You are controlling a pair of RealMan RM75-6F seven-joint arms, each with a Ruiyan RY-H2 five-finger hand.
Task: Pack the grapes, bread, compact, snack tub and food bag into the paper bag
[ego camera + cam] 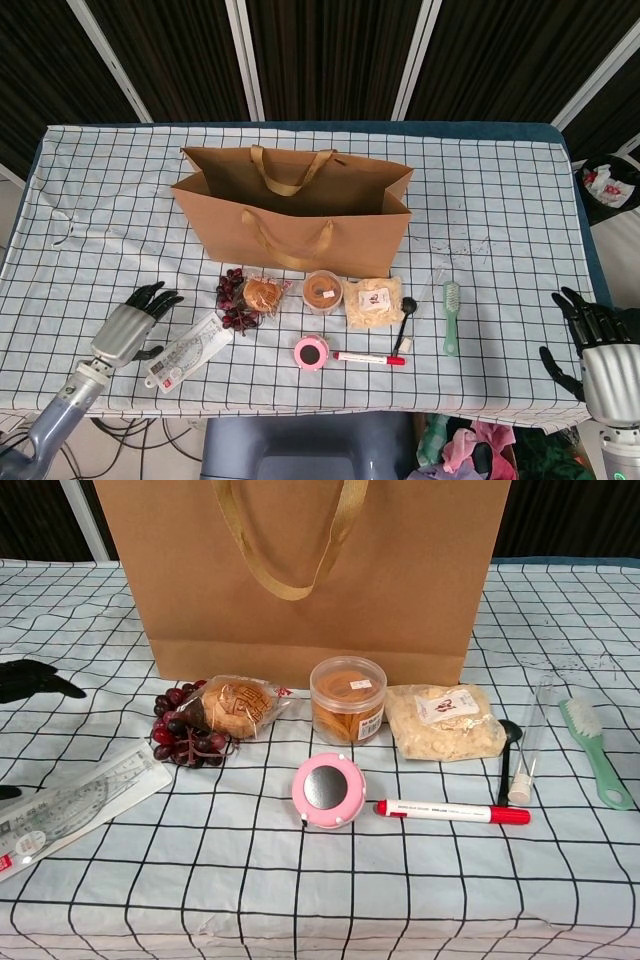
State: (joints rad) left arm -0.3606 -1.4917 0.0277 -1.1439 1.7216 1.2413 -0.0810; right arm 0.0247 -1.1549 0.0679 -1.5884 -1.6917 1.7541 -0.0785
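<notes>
Table (500,190): checked cloth.
Centre: paper bag (295,215).
6 o'clock of bag: grapes (232,297), bread (262,293), snack tub (322,291), food bag (373,302), compact (311,352), marker (369,358).
4 o'clock: brush (451,316).
8 o'clock: ruler pack (188,349).

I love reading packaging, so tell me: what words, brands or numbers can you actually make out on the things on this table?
None can be read.
Food bag label: red mark, print too small.
Snack tub sticker: too small.
Marker: blurred print.
Ruler packet: tiny markings, unreadable.
Paper bag: plain, no print.
</notes>
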